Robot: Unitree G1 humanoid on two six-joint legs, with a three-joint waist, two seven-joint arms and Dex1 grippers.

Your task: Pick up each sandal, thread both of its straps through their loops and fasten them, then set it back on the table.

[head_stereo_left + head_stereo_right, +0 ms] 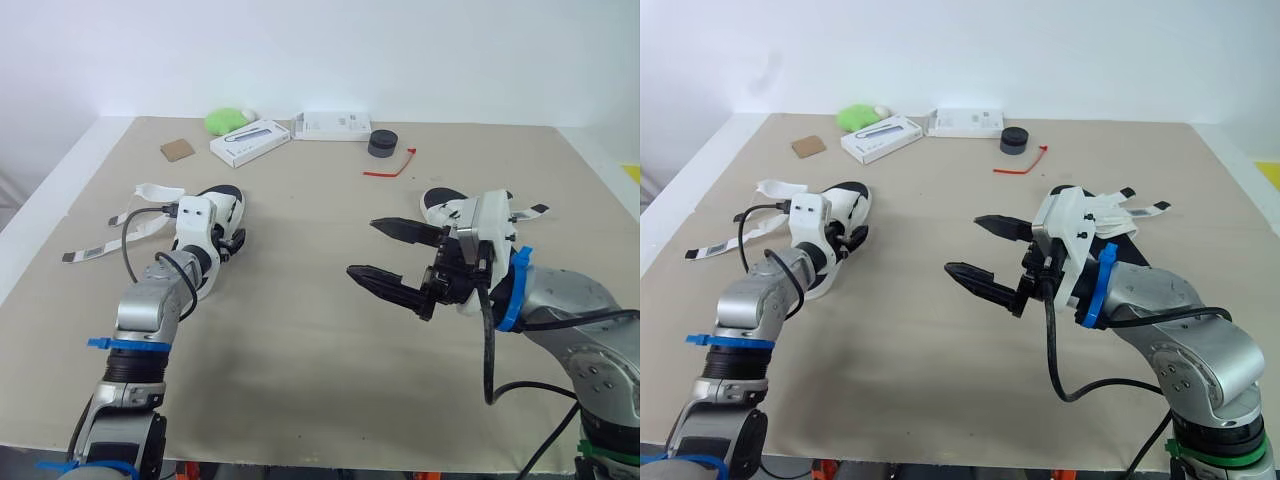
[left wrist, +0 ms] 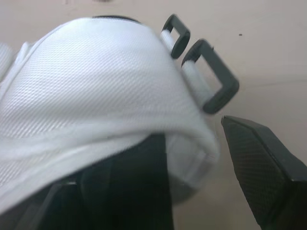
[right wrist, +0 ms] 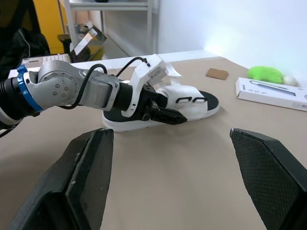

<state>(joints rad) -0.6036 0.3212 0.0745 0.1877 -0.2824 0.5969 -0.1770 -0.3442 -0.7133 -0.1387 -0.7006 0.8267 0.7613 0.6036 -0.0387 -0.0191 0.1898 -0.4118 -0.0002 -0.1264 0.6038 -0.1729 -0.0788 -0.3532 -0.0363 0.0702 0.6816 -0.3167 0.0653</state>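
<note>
Left eye view | right gripper (image 1: 361, 246) agape | left gripper (image 1: 233, 243) unclear, at sandal (image 1: 226, 206) | box (image 1: 250, 141) beyond

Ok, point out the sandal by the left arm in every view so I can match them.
Left eye view: left sandal, left of centre, at the left arm's tip.
Right eye view: left of centre.
Left wrist view: its white upper, close up.
Right wrist view: beside the left arm.
Shared landmark: its two black loops, seen in both wrist views.

No text can be read. The flat white cardboard box with a grey picture (image 1: 250, 142) at eleven o'clock and the plain white rectangular box (image 1: 333, 125) at twelve o'clock carry print too small to read.
</note>
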